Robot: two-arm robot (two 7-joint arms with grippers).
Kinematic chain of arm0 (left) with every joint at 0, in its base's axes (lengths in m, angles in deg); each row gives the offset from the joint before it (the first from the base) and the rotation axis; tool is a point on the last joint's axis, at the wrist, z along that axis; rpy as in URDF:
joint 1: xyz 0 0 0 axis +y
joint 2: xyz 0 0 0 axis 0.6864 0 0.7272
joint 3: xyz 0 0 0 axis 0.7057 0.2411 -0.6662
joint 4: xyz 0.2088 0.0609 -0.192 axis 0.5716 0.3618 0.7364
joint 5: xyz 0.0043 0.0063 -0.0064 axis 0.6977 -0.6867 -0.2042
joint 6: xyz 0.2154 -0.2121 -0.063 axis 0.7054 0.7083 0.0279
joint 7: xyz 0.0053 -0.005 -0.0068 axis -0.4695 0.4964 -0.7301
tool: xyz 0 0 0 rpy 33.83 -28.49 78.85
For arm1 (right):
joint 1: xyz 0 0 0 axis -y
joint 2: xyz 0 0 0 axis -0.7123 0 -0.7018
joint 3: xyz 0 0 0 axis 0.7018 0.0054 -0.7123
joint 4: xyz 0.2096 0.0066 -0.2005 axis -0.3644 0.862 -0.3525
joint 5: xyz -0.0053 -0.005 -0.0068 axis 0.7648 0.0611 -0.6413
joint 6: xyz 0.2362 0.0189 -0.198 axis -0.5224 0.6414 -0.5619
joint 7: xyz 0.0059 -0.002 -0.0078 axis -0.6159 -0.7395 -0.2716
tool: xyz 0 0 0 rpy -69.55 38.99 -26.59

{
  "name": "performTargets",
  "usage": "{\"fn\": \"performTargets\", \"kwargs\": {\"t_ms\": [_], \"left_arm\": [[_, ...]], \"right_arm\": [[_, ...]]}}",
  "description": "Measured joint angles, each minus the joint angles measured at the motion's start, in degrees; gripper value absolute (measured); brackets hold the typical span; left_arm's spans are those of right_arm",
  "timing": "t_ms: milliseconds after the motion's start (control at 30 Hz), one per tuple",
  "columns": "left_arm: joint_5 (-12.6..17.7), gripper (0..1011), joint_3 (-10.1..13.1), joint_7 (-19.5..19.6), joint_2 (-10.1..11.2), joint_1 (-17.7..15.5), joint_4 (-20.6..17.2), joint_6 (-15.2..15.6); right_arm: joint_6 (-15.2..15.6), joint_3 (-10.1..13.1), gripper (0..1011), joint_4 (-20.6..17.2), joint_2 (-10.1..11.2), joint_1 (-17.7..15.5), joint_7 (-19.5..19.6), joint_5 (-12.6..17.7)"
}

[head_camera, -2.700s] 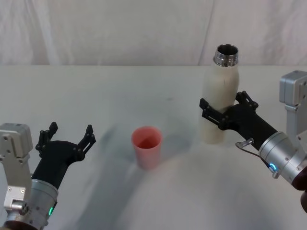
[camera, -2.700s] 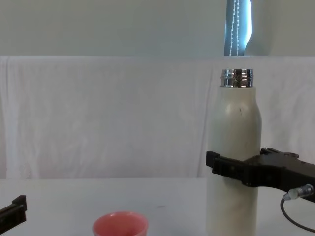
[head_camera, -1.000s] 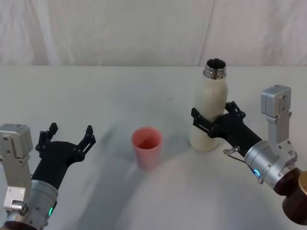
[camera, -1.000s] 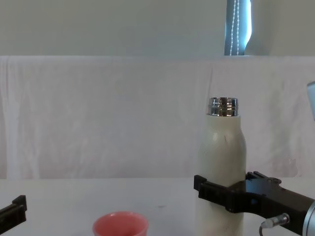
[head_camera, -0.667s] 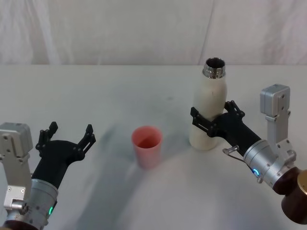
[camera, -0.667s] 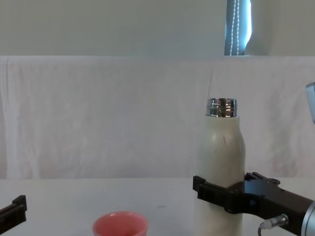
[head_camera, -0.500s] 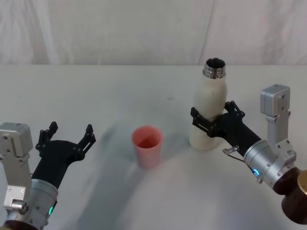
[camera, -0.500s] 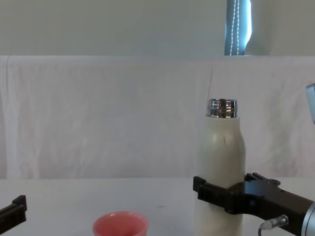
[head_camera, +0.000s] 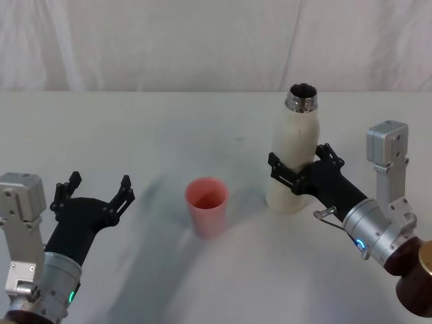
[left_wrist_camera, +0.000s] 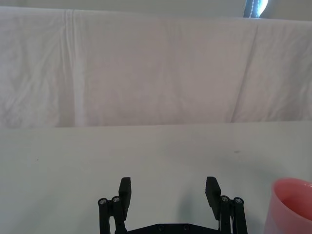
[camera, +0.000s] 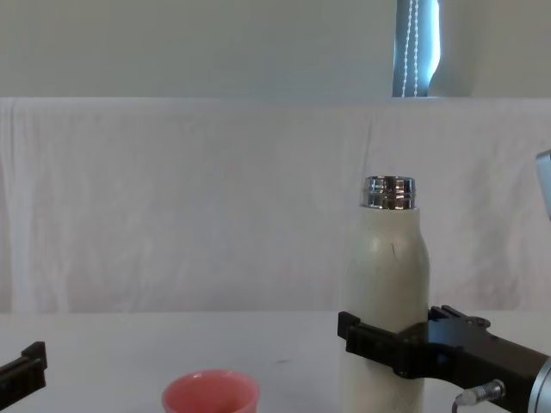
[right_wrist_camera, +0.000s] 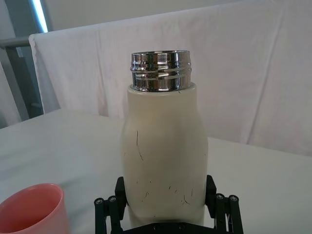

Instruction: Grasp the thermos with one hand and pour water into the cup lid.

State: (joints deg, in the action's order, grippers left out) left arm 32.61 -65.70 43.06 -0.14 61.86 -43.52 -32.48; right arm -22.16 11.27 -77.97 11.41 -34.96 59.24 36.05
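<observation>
— Count of items on the bench (head_camera: 135, 128)?

— One thermos (head_camera: 293, 158), upright; one cup lid (head_camera: 206, 206) to its left, apart.

— Your fingers?

— My right gripper (head_camera: 295, 170) clamps the thermos low on its body. My left gripper (head_camera: 94, 196) hovers spread, holding nothing.

— Differences between views?

— My right wrist view shows scratches on the thermos; the head view shows its open mouth.

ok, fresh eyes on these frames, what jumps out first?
The tall cream thermos stands upright right of centre on the white table, cap off, chrome neck open, with the right end effector clamped round its lower body. Left of it sits the small pink cup lid, standing apart from it. The left end effector rests open at the near left, holding nothing.
</observation>
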Motion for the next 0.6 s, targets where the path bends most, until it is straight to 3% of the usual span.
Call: {"fn": "performTargets", "kwargs": {"t_ms": [167, 600], "left_arm": [[0.00, 1001, 0.00, 0.00, 0.00, 0.00, 0.00, 0.00], [0.00, 1001, 0.00, 0.00, 0.00, 0.00, 0.00, 0.00]], "right_arm": [[-0.01, 0.01, 1001, 0.01, 0.04, 0.03, -0.10, 0.09], [0.10, -0.12, 1000, 0.11, 0.20, 0.21, -0.27, 0.20]]}}
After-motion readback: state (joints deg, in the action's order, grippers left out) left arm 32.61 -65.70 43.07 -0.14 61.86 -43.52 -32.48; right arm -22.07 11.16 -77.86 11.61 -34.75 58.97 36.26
